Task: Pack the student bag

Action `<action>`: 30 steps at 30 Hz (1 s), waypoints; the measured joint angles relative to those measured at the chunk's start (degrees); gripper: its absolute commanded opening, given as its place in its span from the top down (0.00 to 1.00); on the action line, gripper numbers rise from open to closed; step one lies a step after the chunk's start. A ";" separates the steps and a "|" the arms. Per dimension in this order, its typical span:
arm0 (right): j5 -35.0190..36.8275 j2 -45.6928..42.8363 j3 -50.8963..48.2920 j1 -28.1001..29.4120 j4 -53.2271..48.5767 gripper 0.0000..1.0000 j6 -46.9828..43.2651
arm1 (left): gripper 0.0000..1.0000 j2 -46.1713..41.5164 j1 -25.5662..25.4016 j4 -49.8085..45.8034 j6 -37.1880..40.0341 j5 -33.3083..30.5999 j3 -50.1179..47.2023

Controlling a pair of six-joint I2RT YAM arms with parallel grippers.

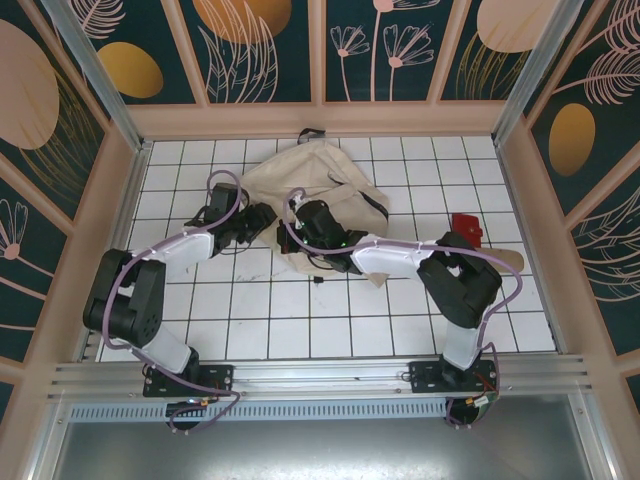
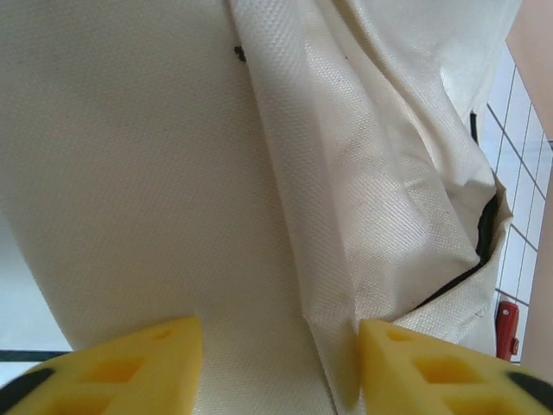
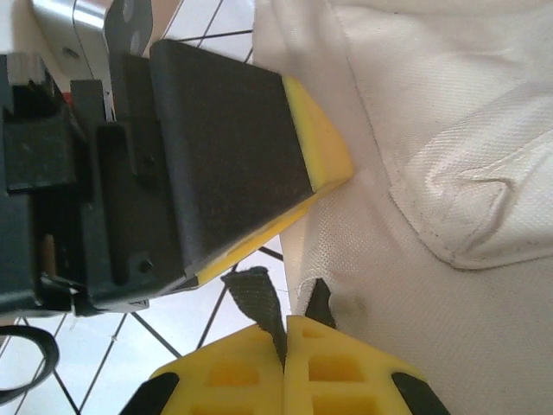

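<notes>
The student bag (image 1: 320, 175), a crumpled beige fabric backpack, lies at the middle back of the tiled table. My left gripper (image 1: 258, 222) sits at its left edge. In the left wrist view this gripper (image 2: 281, 346) stands open, its yellow fingers (image 2: 406, 367) apart against the bag's cloth (image 2: 130, 173), and a fold runs down beside the right finger. My right gripper (image 1: 300, 228) is at the bag's near edge. The right wrist view shows it (image 3: 283, 333) shut on a black webbing tab (image 3: 255, 294) of the bag (image 3: 449, 130).
A small red object (image 1: 466, 227) lies on the tiles to the right of the bag and shows again in the left wrist view (image 2: 506, 328). A finger of the left gripper (image 3: 233, 147) hangs close above my right fingers. Wooden walls enclose the table.
</notes>
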 measured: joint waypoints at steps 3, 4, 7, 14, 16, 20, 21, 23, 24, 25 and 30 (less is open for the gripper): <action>0.90 0.11 0.68 0.07 -2.34 1.00 3.28 | 0.81 1.11 0.00 0.68 -1.14 -0.02 0.00; 1.22 0.24 0.96 0.11 -3.02 1.00 4.15 | 0.86 1.36 0.00 0.87 -1.62 -0.04 0.00; 2.56 0.76 2.82 0.28 -6.56 1.00 7.39 | 1.00 1.68 -0.02 1.27 -2.73 -0.70 0.00; 7.69 0.76 8.98 1.09 -19.54 1.00 14.82 | 1.00 1.66 -0.57 1.88 -3.76 -3.56 -0.02; 8.63 0.76 10.16 1.38 -23.15 1.00 16.15 | 1.00 1.66 -0.72 2.08 -3.85 -4.15 -0.15; 10.49 0.70 10.75 2.12 -28.89 1.00 18.21 | 1.00 1.66 -0.81 2.95 -4.02 -4.87 -0.92; 10.82 0.70 10.75 2.32 -30.16 1.00 18.60 | 1.00 1.66 -0.83 3.17 -4.00 -5.01 -1.03; 11.37 0.39 10.75 2.60 -32.41 1.00 19.04 | 1.00 1.66 -0.87 3.30 -4.00 -5.11 -1.14; 11.69 0.00 10.75 2.71 -33.66 1.00 19.26 | 1.00 1.66 -0.87 3.34 -4.00 -5.22 -1.16; 12.02 -0.46 10.75 2.86 -34.69 1.00 19.56 | 1.00 1.66 -0.87 3.39 -4.00 -5.25 -1.16; 14.53 -3.89 9.99 3.34 -39.30 1.00 20.98 | 1.00 1.66 -0.68 3.82 -3.98 -5.90 -1.16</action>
